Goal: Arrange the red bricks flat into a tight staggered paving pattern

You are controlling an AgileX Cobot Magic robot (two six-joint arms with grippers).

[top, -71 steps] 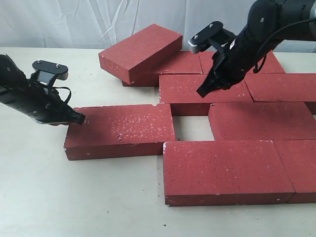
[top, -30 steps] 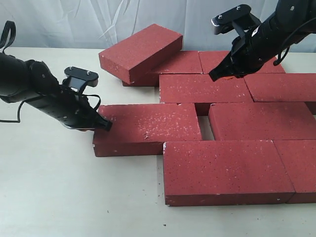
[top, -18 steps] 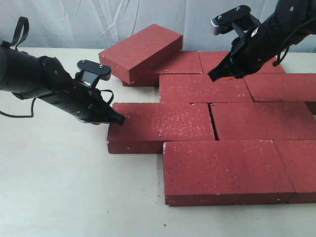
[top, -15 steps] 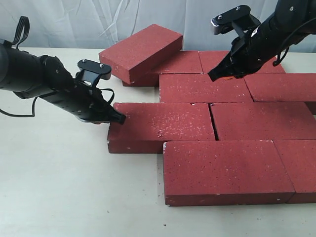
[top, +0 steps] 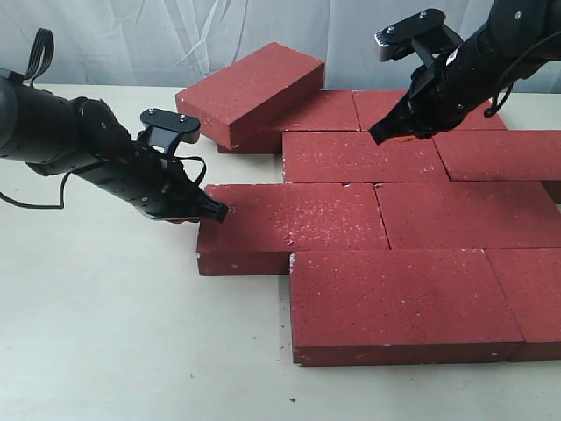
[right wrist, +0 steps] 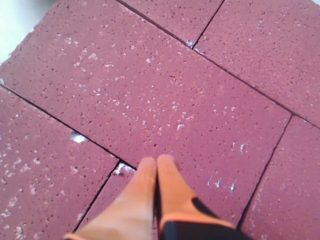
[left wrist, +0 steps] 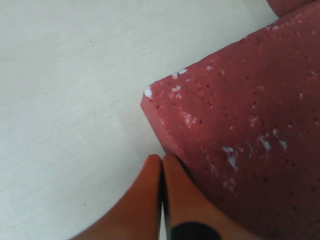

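Red bricks (top: 394, 303) lie flat on the pale worktop (top: 105, 342) in staggered rows, filling the right half of the exterior view, with only narrow dark seams between them. In the second row from the front, the left-hand brick (top: 289, 224) butts end to end against its neighbour (top: 469, 215) with a thin joint between them. Its long side lies against the front row, and its free end juts out to the left past that row. One tilted brick (top: 250, 92) at the back left is not flat: it rests slanted on top of a back-row brick.

The left claw (top: 215, 210) is closed with nothing between its tips, and it touches the free short end of the left-hand brick near one corner. In the left wrist view the two orange fingertips (left wrist: 150, 172) lie pressed together, one of them against the brick's end face just beside a chipped white corner.

The right claw (top: 379, 136) is likewise closed and empty. It sits over the third row, close to the seam with the back row; it is held above the bricks, not touching them. The right wrist view shows its tips together above flecked brick tops (right wrist: 165, 90). A white curtain (top: 131, 35) hangs behind the worktop.
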